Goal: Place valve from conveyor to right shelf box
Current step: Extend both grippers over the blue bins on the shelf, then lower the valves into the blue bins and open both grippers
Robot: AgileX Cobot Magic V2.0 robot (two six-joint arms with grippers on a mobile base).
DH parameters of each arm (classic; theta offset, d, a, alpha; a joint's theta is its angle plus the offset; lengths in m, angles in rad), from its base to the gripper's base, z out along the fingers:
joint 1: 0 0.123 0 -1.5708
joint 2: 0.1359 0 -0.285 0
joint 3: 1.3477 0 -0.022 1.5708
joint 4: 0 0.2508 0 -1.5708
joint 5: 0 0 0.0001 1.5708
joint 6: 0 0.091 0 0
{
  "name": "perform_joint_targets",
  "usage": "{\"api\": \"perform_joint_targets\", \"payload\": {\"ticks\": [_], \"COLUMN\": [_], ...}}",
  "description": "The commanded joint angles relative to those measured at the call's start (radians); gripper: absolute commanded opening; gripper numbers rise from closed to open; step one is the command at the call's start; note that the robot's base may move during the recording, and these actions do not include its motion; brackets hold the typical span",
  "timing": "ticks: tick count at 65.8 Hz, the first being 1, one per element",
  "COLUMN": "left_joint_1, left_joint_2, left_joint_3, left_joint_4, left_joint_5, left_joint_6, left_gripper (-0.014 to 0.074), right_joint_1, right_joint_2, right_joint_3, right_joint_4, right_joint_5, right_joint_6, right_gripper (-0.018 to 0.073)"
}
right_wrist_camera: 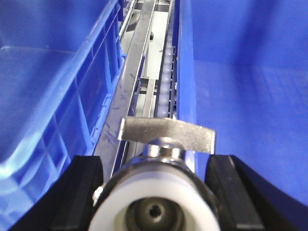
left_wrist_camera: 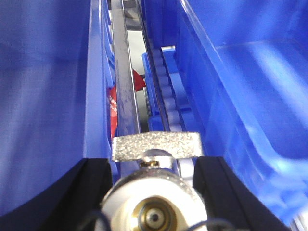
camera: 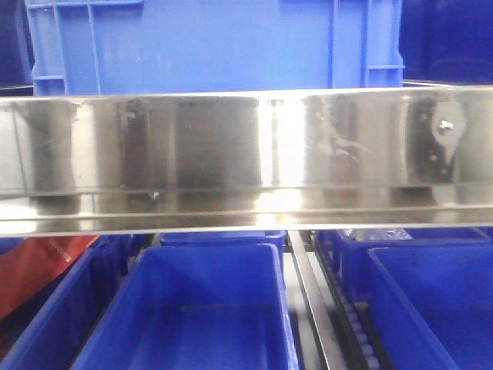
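Right gripper (right_wrist_camera: 155,190) and left gripper (left_wrist_camera: 153,192) each clamp a valve (right_wrist_camera: 154,207). Move the right one over the box (right_wrist_camera: 250,106) before letting go

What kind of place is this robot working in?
Most likely a factory or warehouse parts-sorting station. Open blue plastic bins sit in rows with roller tracks between them, a polished steel rail crosses the front, and the left gripper holds a metal valve, as does the right gripper.
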Motion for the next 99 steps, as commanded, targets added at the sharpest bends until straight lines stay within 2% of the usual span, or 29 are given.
{"api": "perform_joint_targets", "payload": {"ticks": [1,99], "left_joint_1": [-0.004,-0.004], "left_joint_2": [-0.01,-0.01], "left_joint_3": [-0.013,-0.013], "left_joint_4": [-0.009,-0.009], "left_joint_5": [-0.041,-0.065], "left_joint_6": [-0.005,-0.005], "left_gripper": [-0.0111,-0.0111], "right_joint_1": [0.001,0.001], "right_joint_2": [-0.011,-0.011], "right_joint_3": [-0.019,-0.019], "right_joint_4": [-0.003,-0.003], "right_joint_5": [-0.068,-0.068], "right_joint_6": [-0.003,-0.003], "right_gripper": [-0.0152,-0.0152]}}
